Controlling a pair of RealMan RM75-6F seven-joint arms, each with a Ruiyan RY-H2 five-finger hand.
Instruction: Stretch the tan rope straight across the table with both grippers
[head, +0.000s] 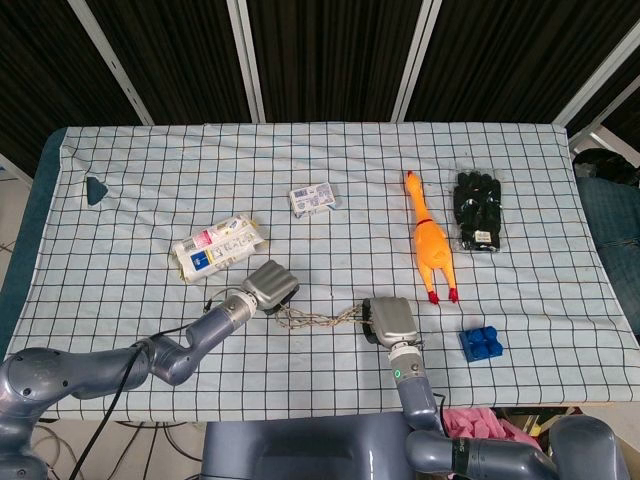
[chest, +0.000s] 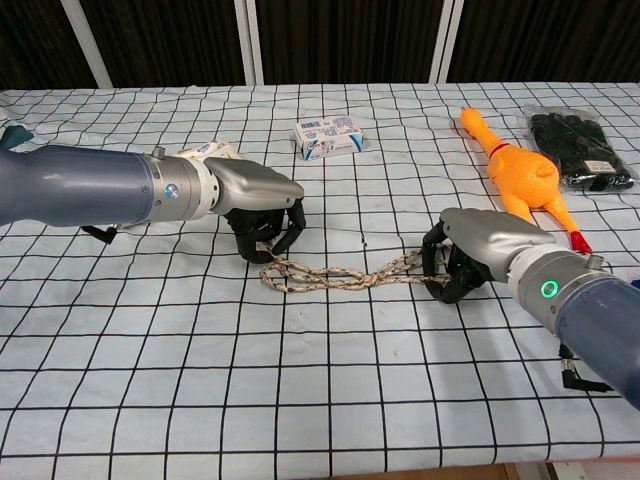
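Note:
The tan rope (chest: 335, 277) lies on the checked tablecloth near the front edge, bunched in loose loops between my two hands; it shows in the head view as the rope (head: 320, 319). My left hand (chest: 262, 222) curls its fingers down over the rope's left end and grips it; the same left hand (head: 271, 285) is seen from above. My right hand (chest: 462, 258) has its fingers closed around the rope's right end, also visible as the right hand (head: 390, 321). The rope sags slack and doubled between them.
A snack packet (head: 219, 247) lies behind my left hand. A small white box (head: 313, 199) sits mid-table. A rubber chicken (head: 431, 239) and black gloves (head: 478, 211) lie at the right, with a blue block (head: 481, 343) near the front right edge.

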